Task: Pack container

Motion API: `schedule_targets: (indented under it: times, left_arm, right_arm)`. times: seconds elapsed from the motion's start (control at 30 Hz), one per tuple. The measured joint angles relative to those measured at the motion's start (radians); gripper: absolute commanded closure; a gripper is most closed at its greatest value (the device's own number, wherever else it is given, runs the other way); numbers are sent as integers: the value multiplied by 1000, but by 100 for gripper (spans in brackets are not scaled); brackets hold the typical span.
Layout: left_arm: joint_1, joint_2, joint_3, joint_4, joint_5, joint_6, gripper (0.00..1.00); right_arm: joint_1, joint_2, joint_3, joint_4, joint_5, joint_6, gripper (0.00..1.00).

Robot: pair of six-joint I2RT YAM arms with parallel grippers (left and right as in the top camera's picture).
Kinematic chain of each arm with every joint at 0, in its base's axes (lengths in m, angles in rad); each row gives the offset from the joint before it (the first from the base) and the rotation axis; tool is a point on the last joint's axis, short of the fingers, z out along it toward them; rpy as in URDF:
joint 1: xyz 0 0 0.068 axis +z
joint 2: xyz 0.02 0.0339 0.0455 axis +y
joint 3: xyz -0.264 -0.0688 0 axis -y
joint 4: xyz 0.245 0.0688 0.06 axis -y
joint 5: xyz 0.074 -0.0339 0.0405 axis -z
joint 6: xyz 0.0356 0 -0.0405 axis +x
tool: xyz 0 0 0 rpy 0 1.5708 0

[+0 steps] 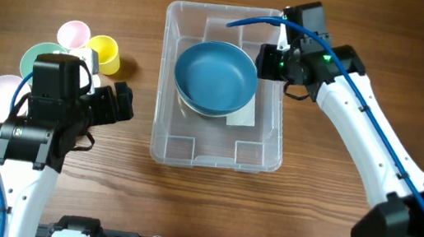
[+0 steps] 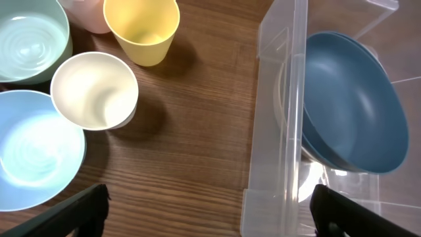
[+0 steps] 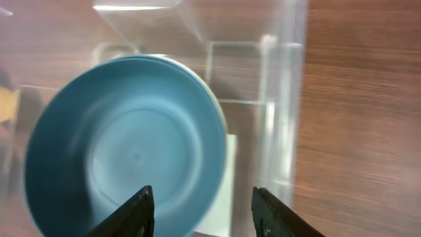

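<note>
The clear container [image 1: 167, 71] stands at the table's middle, with a white label on its base. A dark blue bowl [image 1: 216, 77] sits inside it toward the far end. My right gripper [image 1: 274, 61] is open and empty at the container's right rim. In the right wrist view its fingers [image 3: 204, 210] hang over the bowl's right edge [image 3: 125, 151] and the container wall [image 3: 283, 99]. My left gripper [image 1: 122, 104] is open and empty over bare wood left of the container. The left wrist view [image 2: 210, 210] shows the container wall [image 2: 276, 131] and the blue bowl [image 2: 352, 105].
Left of the container are a pink cup [image 1: 74, 33], a yellow cup [image 1: 105, 54], a mint bowl [image 1: 42, 57] and a pale bowl [image 1: 1, 95]. The left wrist view adds a white cup [image 2: 95, 90] beside the yellow cup [image 2: 141, 26], hidden under the left arm from overhead.
</note>
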Motion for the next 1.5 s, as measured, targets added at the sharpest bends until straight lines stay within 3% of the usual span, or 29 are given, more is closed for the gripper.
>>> schedule_targets:
  times: [0.07, 0.17, 0.27, 0.4, 0.47, 0.53, 0.6, 0.67, 0.7, 0.73, 0.77, 1.0, 1.17, 1.27, 1.5]
  left_arm:
    - [-15, 0, 11, 2, 0, -2, 15]
    - [-97, 2, 78, 5, -1, -5, 14]
    - [-247, 19, 173, 35, -5, -5, 15]
    - [-500, 164, 206, 116, -24, -5, 15]
    - [-602, 294, 210, 128, -28, -5, 32]
    - [-662, 411, 209, 124, -27, -7, 58]
    - [-698, 517, 208, 117, -17, -5, 75]
    - [-711, 585, 207, 110, 3, 0, 81]
    - [-711, 607, 207, 105, 11, -5, 76]
    - [-711, 624, 207, 103, 15, -5, 59]
    - [-711, 638, 207, 103, 16, -6, 53]
    - [-632, 820, 207, 134, 18, 7, 57]
    - [-556, 825, 207, 225, 14, 56, 56]
    - [-546, 825, 208, 233, 13, 111, 43]
    - [-550, 825, 280, 223, 5, 139, 38]
  right_arm:
    - [-22, -76, -5, -31, 64, 24, 52]
    - [-138, -235, -5, -88, 110, 83, 47]
    - [-365, -356, 1, -179, 111, 133, 47]
    - [-602, -343, -17, -245, 23, 132, 48]
    - [-646, -313, -45, -255, -4, 121, 49]
    - [-651, -290, -66, -257, -19, 113, 51]
    - [-650, -273, -81, -257, -31, 102, 52]
    - [-650, -261, -87, -257, -39, 95, 52]
    - [-650, -258, -87, -255, -40, 94, 52]
    - [-650, -257, -87, -253, -40, 94, 52]
    - [-650, -256, -87, -250, -40, 94, 52]
    - [-650, -256, -87, -249, -43, 93, 53]
    - [-650, -256, -87, -250, -43, 89, 53]
    - [-650, -256, -87, -250, -43, 86, 53]
    - [-650, -256, -87, -250, -43, 86, 53]
